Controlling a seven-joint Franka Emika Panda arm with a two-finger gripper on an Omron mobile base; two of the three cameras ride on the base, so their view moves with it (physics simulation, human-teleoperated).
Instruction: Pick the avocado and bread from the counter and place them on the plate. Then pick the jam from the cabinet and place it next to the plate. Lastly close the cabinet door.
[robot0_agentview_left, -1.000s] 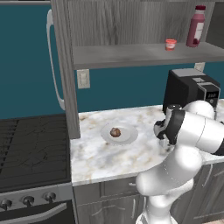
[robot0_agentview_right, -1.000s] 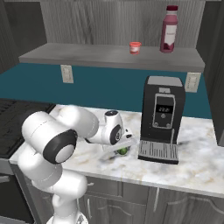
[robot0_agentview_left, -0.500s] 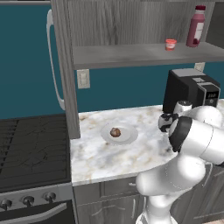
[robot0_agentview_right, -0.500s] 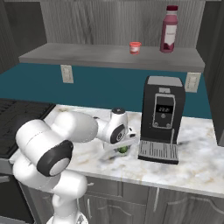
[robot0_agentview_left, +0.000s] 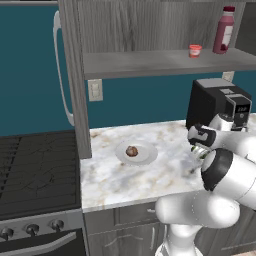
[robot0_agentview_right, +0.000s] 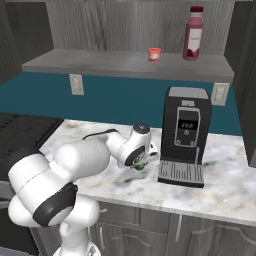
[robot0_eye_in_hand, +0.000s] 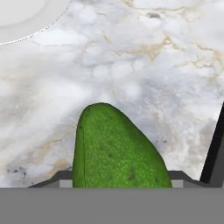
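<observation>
The robot's two-finger hand (robot0_agentview_right: 142, 165) sits low over the white-and-beige marbled stone tabletop (robot0_agentview_left: 165, 150), at about 9 o'clock from the black coffee machine (robot0_agentview_right: 185, 135) in the right base view, and it is clenched around the small glossy green avocado (robot0_eye_in_hand: 118, 151): the hand view shows the green lump rising from between the dark finger tips (robot0_eye_in_hand: 61, 178), with the marble behind it. In the right base view a sliver of green shows just under the wrist at the hand. From the left base view the hand (robot0_agentview_left: 199, 152) lies at 3 o'clock from the round shallow white-grey plate (robot0_agentview_left: 145, 156), well apart from it, close in front of the coffee machine. The small round brown bread (robot0_agentview_left: 132, 151) rests on the plate, near its middle. A curved edge of that plate shows at 11 o'clock in the hand view, apart from the avocado. Up in the grey wood-grain wall cabinet (robot0_agentview_left: 165, 35), the tiny squat red jam jar with a pale lid (robot0_agentview_left: 195, 50) stands on the inner shelf, with the tall dark-red bottle with a red cap (robot0_agentview_left: 223, 30) just beside it at 3 o'clock. The tall grey wood-grain cabinet door (robot0_agentview_left: 75, 80) stands swung open, edge-on, at 9 o'clock from the shelf, its long curved white-silver handle (robot0_agentview_left: 61, 75) on its left face. The black stove top (robot0_agentview_left: 35, 170) lies at 9 o'clock from the tabletop.
</observation>
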